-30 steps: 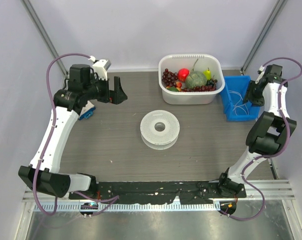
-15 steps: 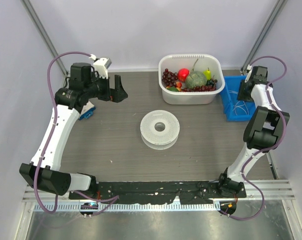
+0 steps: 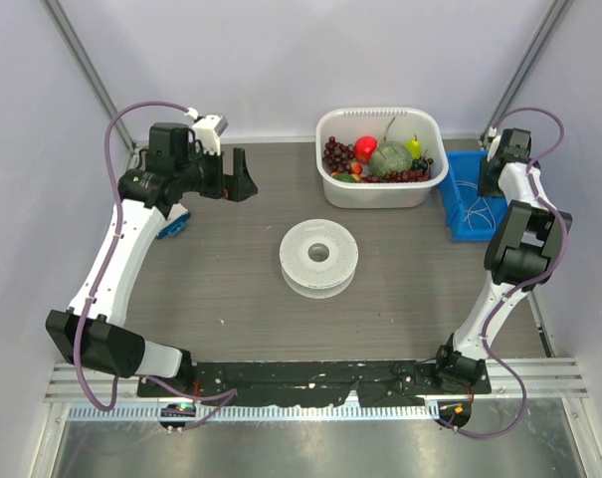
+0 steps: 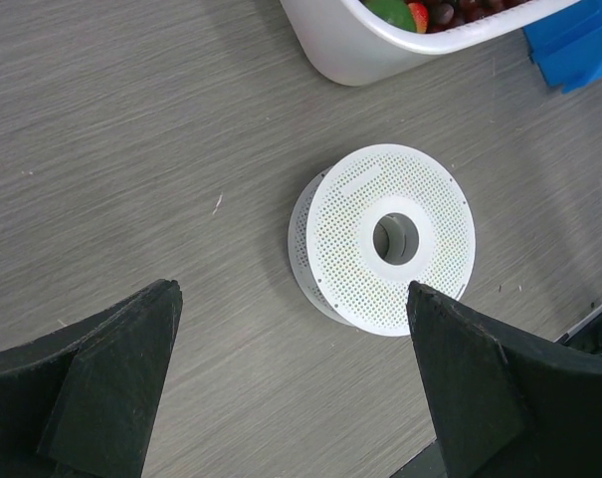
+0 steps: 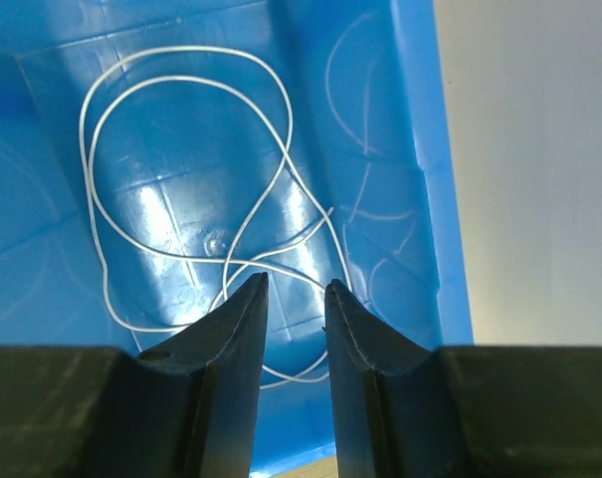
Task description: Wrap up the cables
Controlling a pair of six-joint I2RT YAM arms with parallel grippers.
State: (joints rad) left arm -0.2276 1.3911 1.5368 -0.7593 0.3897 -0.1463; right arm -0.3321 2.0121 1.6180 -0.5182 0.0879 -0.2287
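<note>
Right fingers [image 5: 296,285] stand slightly apart over one thin cord [image 5: 201,47], its six o'clock loop hidden; left fingers [image 4: 293,289] wide open.

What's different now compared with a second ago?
The right arm's tool slid toward the far end of the blue bin, its jaws narrowing above the thin white cord, with no grip visible yet. The left tool, wide open, barely shifted; spool and fruit tub stayed put.
</note>
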